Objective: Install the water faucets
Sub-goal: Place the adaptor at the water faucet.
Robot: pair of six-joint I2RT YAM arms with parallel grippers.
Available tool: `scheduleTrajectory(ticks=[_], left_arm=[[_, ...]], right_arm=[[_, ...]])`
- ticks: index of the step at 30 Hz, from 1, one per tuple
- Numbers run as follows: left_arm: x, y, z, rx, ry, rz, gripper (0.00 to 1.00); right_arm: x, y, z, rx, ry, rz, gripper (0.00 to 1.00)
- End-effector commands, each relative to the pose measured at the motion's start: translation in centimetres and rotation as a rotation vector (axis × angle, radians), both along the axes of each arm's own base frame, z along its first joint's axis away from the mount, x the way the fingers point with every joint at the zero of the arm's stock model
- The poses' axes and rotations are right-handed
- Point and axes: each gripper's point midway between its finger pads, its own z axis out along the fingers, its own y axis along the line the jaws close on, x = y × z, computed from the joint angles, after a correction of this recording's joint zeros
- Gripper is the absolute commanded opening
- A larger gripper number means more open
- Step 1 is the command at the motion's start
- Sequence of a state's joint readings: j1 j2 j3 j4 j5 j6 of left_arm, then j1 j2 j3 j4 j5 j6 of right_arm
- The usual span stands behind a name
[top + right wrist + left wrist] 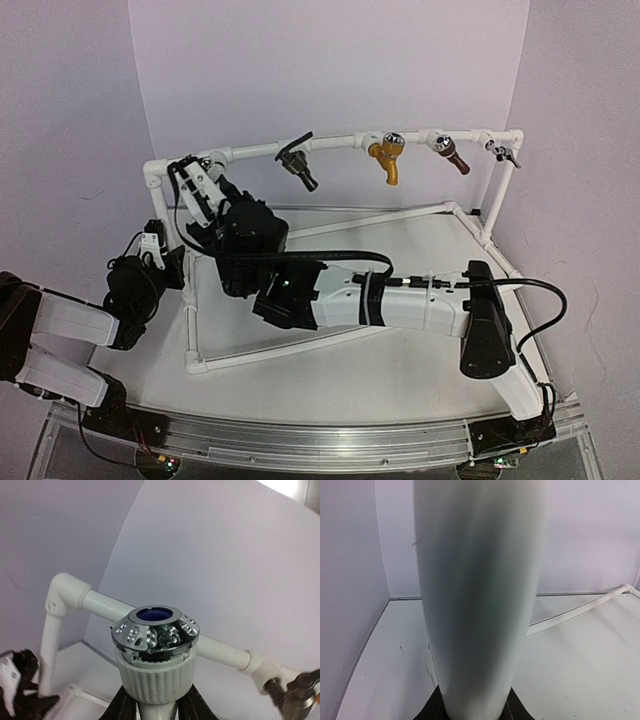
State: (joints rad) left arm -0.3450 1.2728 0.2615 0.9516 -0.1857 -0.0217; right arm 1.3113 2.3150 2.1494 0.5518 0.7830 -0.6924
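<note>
The black faucet (298, 163) with its thin lever hangs from the top rail (335, 146) of the white pipe frame. It also shows at the right edge of the right wrist view (296, 691). My right gripper (207, 197) is shut on the white faucet (197, 173) near the rail's left end. In the right wrist view the white faucet (155, 677) has a ribbed knob and a chrome cap with a blue centre, and my gripper (156, 709) clamps its stem, just in front of the rail (102, 602). My left gripper (155, 248) is shut on the frame's left post (480, 595).
A gold-yellow tap (387, 160), a brown tap (451, 154) and a small grey tap (505, 150) hang further right on the rail. The frame's base pipes (270, 352) lie on the table under my right arm. Walls close in behind and at both sides.
</note>
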Motion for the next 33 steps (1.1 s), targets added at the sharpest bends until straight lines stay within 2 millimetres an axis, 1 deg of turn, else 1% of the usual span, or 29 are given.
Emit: scheduleTrajectory(ticks=[1, 4, 6, 9, 11, 13, 15, 16, 17, 18, 19, 21, 22, 23, 25, 26, 27, 28, 30, 31, 33], left_arm=[[-0.2, -3.7, 1.6, -0.051, -0.031, -0.166, 0.0], [-0.2, -3.6, 1.6, -0.054, -0.028, -0.163, 0.0], [-0.2, -3.6, 1.6, -0.054, -0.027, -0.163, 0.0], [-0.1, -3.6, 1.5, -0.054, -0.024, -0.162, 0.0], [0.0, -3.6, 1.5, -0.053, -0.022, -0.161, 0.0], [-0.1, -3.6, 1.5, -0.055, -0.022, -0.162, 0.0], [-0.1, -3.6, 1.5, -0.054, -0.021, -0.162, 0.0], [-0.1, -3.6, 1.5, -0.054, -0.021, -0.162, 0.0], [-0.1, -3.6, 1.5, -0.054, -0.02, -0.162, 0.0], [-0.1, -3.6, 1.5, -0.054, -0.02, -0.163, 0.0], [-0.1, -3.7, 1.5, -0.054, -0.021, -0.164, 0.0], [0.0, -3.7, 1.5, -0.053, -0.021, -0.163, 0.0], [0.0, -3.7, 1.5, -0.053, -0.02, -0.164, 0.0], [0.0, -3.7, 1.4, -0.052, -0.02, -0.165, 0.0], [0.0, -3.7, 1.5, -0.051, -0.019, -0.165, 0.0], [0.0, -3.7, 1.5, -0.052, -0.02, -0.165, 0.0], [0.1, -3.7, 1.5, -0.051, -0.021, -0.166, 0.0], [0.0, -3.7, 1.5, -0.051, -0.021, -0.166, 0.0], [0.0, -3.7, 1.6, -0.05, -0.022, -0.165, 0.0], [0.0, -3.7, 1.6, -0.049, -0.022, -0.163, 0.0], [-0.1, -3.6, 1.6, -0.049, -0.022, -0.164, 0.0]], right_arm=[[2.7, -3.2, -1.5, 0.616, 0.294, 0.006, 0.14], [3.0, -4.4, -2.0, 0.905, 0.413, 0.059, 0.14], [2.9, -4.4, -2.1, 1.047, 0.47, 0.114, 0.12], [2.5, -4.0, -1.3, 1.158, 0.505, 0.19, 0.13], [2.1, -3.6, -0.2, 1.18, 0.487, 0.258, 0.17], [1.8, -3.1, 0.7, 1.156, 0.47, 0.303, 0.26], [1.3, -2.9, 1.1, 1.118, 0.469, 0.335, 0.44], [0.9, -2.9, 1.2, 1.094, 0.473, 0.353, 0.55], [0.5, -2.8, 1.1, 1.061, 0.474, 0.374, 0.65], [-0.1, -2.8, 0.8, 1.012, 0.471, 0.392, 0.73], [-0.9, -2.7, 0.4, 0.958, 0.464, 0.415, 0.79], [-2.8, -2.8, 0.3, 0.827, 0.421, 0.446, 0.92], [-3.8, -3.0, 0.4, 0.765, 0.395, 0.45, 0.96], [-4.8, -3.2, 0.5, 0.703, 0.37, 0.459, 0.98], [-6.6, -3.4, 0.1, 0.554, 0.337, 0.492, 0.98], [-7.3, -3.2, -0.6, 0.465, 0.338, 0.51, 0.98], [-7.6, -3.4, -1.0, 0.385, 0.34, 0.509, 0.98], [-7.8, -3.7, -1.1, 0.318, 0.326, 0.501, 0.98], [-8.3, -4.1, -2.0, 0.138, 0.286, 0.488, 0.98], [-8.8, -4.1, -2.5, 0.05, 0.269, 0.5, 0.98], [-9.7, -4.3, -2.9, -0.174, 0.161, 0.466, 0.98]])
